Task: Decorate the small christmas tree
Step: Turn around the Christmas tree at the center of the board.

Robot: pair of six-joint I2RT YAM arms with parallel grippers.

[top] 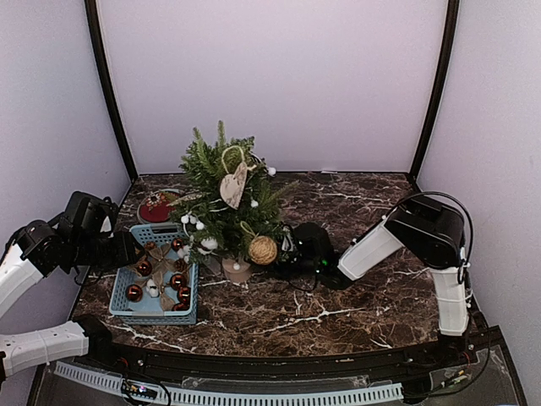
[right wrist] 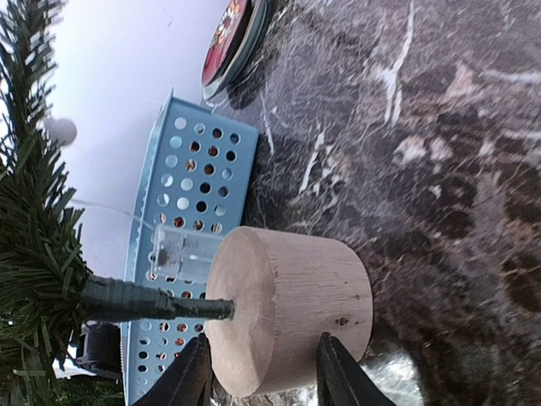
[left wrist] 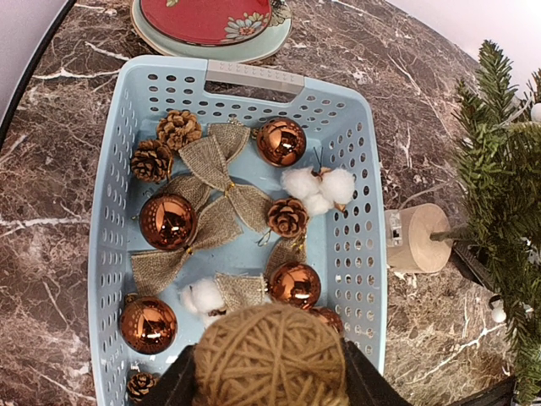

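The small christmas tree stands upright on the marble surface, just right of the blue basket. The right claw is open near the tree's wooden base. The left claw hangs over the basket of copper baubles, pine cones and burlap bows, closed on a twine ball.

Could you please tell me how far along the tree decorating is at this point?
Done: a wooden heart, a hanging twine ball and white cotton puffs are on the small christmas tree. In hand: the left end effector grips a second twine ball over the blue basket; the right end effector is open near the wooden base. Remaining: copper baubles, pine cones and burlap bows in it.
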